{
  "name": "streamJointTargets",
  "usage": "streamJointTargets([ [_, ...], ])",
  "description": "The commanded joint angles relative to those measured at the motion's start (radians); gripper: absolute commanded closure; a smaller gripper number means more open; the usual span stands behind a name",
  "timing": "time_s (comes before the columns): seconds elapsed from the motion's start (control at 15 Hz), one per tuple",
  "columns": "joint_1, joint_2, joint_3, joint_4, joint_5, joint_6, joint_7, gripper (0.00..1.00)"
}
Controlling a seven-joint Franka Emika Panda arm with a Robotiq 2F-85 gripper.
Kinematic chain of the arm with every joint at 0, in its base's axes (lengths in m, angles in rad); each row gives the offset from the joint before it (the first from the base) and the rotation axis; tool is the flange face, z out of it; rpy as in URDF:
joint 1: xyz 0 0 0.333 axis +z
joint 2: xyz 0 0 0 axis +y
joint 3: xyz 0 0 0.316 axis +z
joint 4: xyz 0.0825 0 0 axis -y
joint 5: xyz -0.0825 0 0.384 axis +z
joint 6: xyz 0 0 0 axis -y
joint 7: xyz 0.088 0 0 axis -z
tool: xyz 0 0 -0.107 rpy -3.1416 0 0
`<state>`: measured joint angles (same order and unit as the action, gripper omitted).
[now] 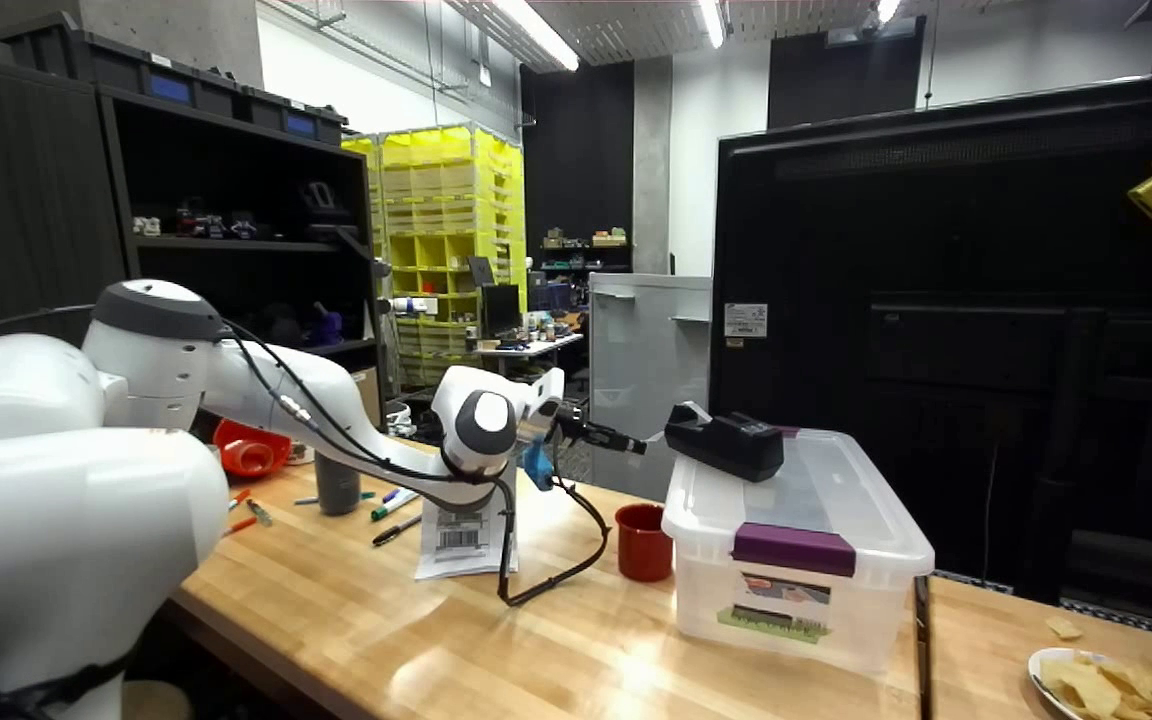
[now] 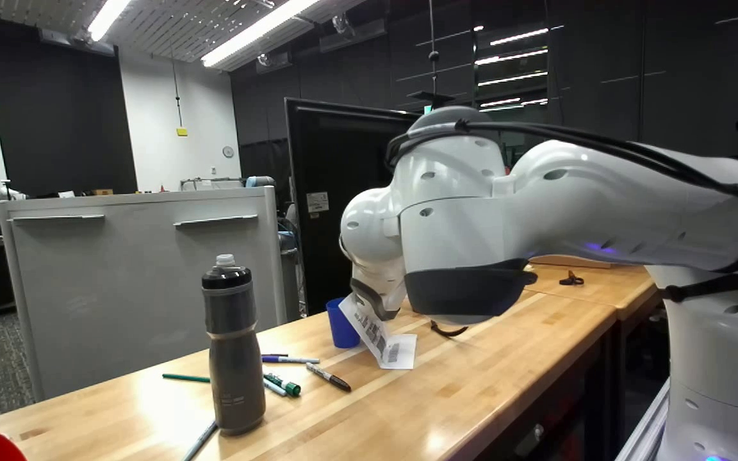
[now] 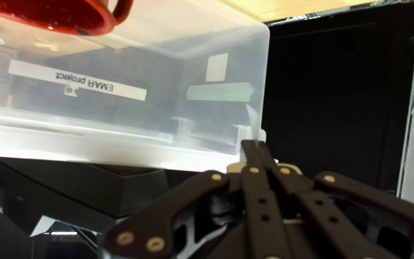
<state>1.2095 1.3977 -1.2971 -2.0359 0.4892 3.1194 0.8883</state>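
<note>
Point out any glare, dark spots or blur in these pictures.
In both exterior views, glare patches whiten the tabletop; the ceiling lights burn out white. In the wrist view, the plastic box washes out nearly white along one edge, while the gripper looks dark and slightly soft.

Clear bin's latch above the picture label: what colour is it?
Dark purple; the latch shows best in an exterior view.

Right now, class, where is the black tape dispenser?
In an exterior view, the black tape dispenser sits on top of the clear bin, near its left edge in that picture, just right of the hand.
</note>
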Motion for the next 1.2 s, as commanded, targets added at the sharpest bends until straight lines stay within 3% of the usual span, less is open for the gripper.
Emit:
streamJointTargets([
  [0.0, 0.041, 0.076, -0.037, -0.036, -0.003, 0.015, 0.043, 1.0],
  [0.27, 0.052, 0.109, -0.046, -0.045, 0.0, 0.015, 0.055, 1.0],
  [0.33, 0.053, 0.067, -0.053, -0.075, -0.068, 0.037, 0.082, 1.0],
  [0.6, 0.059, 0.07, -0.068, -0.088, -0.094, 0.039, 0.114, 1.0],
  [1.13, 0.068, 0.069, -0.056, -0.077, -0.035, 0.051, 0.091, 1.0],
])
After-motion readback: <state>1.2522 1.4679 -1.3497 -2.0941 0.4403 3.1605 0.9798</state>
